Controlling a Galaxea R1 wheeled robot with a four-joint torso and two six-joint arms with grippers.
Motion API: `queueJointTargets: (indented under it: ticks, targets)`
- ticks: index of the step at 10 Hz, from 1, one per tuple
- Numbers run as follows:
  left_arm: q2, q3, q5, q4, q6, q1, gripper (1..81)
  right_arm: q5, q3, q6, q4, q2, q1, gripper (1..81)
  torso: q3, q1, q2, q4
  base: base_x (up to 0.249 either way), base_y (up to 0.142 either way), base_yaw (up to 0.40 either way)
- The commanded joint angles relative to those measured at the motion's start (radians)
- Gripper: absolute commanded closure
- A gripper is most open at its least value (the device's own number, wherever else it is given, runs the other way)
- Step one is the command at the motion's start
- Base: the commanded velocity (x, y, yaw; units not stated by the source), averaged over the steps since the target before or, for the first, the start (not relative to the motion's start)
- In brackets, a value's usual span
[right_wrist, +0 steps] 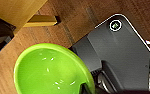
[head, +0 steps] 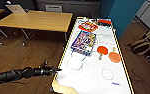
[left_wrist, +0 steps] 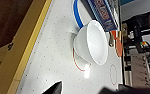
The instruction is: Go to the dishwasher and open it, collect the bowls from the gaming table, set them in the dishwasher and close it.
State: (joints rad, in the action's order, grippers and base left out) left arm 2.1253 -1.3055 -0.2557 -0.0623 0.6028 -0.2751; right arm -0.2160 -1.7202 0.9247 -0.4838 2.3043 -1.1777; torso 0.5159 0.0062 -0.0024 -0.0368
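Left arm (head: 18,74) outstretched, level.

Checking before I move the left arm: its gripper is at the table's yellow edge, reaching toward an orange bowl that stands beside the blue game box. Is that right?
Not quite: the bowl is white, not orange, as the head view and left wrist view show. The rest holds: the left gripper is at the yellow edge of the gaming table, and the bowl stands beside the blue game box.
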Motion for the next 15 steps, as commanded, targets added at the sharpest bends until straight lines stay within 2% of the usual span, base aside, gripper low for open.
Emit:
queueJointTargets:
  ticks: [1,2,4,6,12,14,15]
  targets:
    - [0.042,-0.072,-0.066,-0.014,0.045,0.167,1.0,0.055,0.028,0.003,-0.024,-0.047,0.043,81.1,0.0,0.0,0.0,0.0,0.0,0.0,0.0]
    - [0.062,-0.09,-0.06,-0.016,0.068,0.171,1.0,0.055,0.028,0.005,-0.022,-0.047,0.045,81.1,0.0,0.0,0.0,0.0,0.0,0.0,0.0]
    - [0.082,-0.127,-0.05,-0.005,0.179,0.171,1.0,0.056,0.028,0.005,-0.022,-0.041,0.055,81.1,0.0,0.0,0.0,0.0,0.0,0.0,0.0]
    - [0.105,-0.178,-0.031,-0.005,0.233,0.171,1.0,0.076,0.028,0.005,-0.024,-0.029,0.065,81.1,0.0,0.0,0.001,0.0,0.0,0.0,0.0]
    - [0.237,-0.324,-0.046,-0.008,0.252,0.185,1.0,0.078,0.025,0.006,-0.022,-0.02,0.068,81.1,0.001,0.001,0.001,0.0,0.0,0.0,0.0]
    - [0.26,-0.339,-0.125,-0.004,0.296,0.213,1.0,0.078,0.025,0.005,-0.024,-0.017,0.071,81.1,0.001,0.001,0.001,0.0,0.0,0.0,0.0]
    - [0.265,-0.342,-0.126,-0.002,0.307,0.219,1.0,0.079,0.024,0.005,-0.024,-0.013,0.071,81.1,0.001,0.001,0.001,0.0,0.0,0.0,0.0]
